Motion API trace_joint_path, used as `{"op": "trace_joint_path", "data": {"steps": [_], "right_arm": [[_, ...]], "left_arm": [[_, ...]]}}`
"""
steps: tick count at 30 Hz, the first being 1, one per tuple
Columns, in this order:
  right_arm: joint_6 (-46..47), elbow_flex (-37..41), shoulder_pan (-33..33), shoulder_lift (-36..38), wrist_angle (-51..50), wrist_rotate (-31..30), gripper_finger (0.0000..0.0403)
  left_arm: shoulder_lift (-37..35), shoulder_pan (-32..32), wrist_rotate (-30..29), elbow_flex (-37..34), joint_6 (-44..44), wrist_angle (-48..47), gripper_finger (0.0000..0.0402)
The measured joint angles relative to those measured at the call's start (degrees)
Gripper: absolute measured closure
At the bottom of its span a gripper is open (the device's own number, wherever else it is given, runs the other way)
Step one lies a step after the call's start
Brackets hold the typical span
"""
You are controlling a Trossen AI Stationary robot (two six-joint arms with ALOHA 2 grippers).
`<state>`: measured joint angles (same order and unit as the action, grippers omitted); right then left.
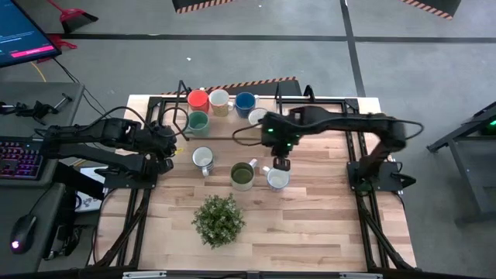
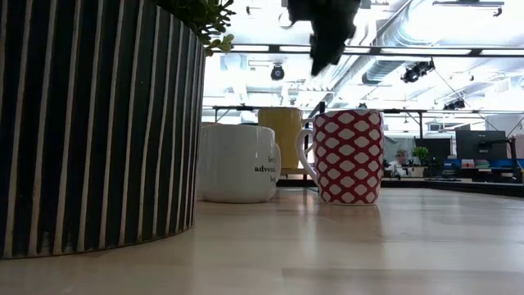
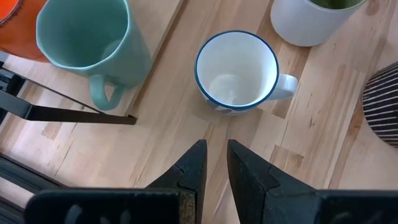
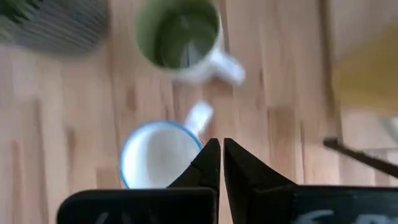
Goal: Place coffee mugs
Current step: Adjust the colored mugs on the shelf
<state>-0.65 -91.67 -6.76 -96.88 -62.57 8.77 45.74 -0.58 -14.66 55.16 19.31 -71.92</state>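
Right gripper (image 1: 280, 163) pinched together, left gripper (image 1: 167, 149) slightly apart, both empty; eight mugs (image 1: 242, 176) visible, one plant (image 1: 218, 219).

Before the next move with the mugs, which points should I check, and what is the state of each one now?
1. Right gripper empty and shut above the front row: ok.
2. Left gripper empty, fingers slightly apart: ok.
3. Blue-rimmed mug upright on the table: ok.
4. Olive-green mug upright, apart from the potted plant: ok.
5. Back mugs all reachable: cannot tell.
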Motion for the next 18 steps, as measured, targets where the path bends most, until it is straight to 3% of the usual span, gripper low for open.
{"op": "trace_joint_path", "data": {"steps": [4, 8, 18], "right_arm": [[2.2, 8.7, 0.0, 6.6, 17.0, -1.5, 0.0403], [1.9, 13.5, -1.1, 6.8, 28.5, -5.6, 0.0403], [0.9, 10.6, -3.5, -1.0, 30.3, -8.5, 0.0403]], "left_arm": [[0.0, 0.0, 0.0, 0.0, 0.1, 0.0, 0.0348], [0.0, 0.0, 0.0, 0.0, 1.2, 0.0, 0.0348], [0.0, 0.0, -0.1, 0.0, 1.6, 0.3, 0.0348]]}}
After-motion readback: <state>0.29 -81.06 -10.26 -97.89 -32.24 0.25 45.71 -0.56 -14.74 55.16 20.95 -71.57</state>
